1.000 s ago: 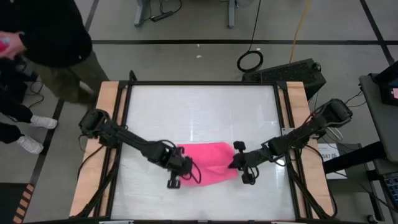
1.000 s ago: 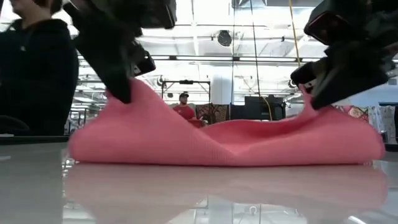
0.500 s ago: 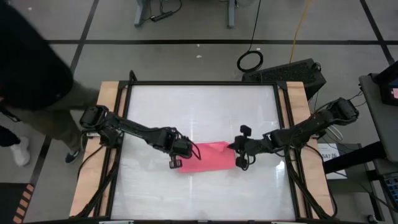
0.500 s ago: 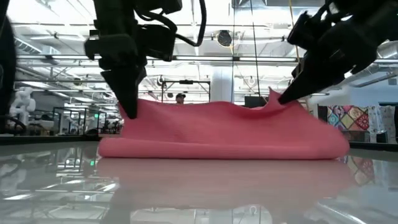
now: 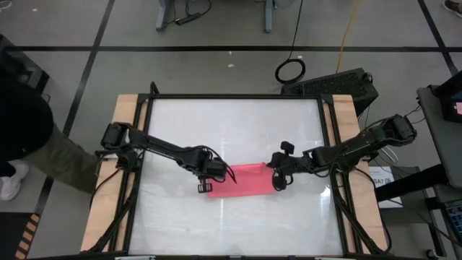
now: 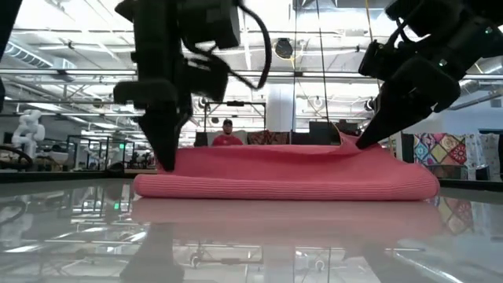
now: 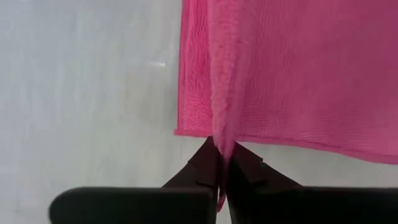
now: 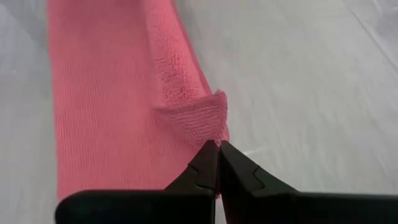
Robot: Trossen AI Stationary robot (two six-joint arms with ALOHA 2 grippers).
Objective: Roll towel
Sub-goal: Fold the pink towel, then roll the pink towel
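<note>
Your bright pink, plain soft cloth towel [image 5: 242, 180] lies folded into a narrow band on the glossy white table [image 5: 231, 123], toward its near half, between the two arms. Your left gripper [image 7: 222, 155] is clenched on a raised pleat at the band's left end. Your right gripper [image 8: 217, 148] is clenched on a small turned-up corner at the right end. In the low view, the band sits flat, both pinched ends lifted slightly.
</note>
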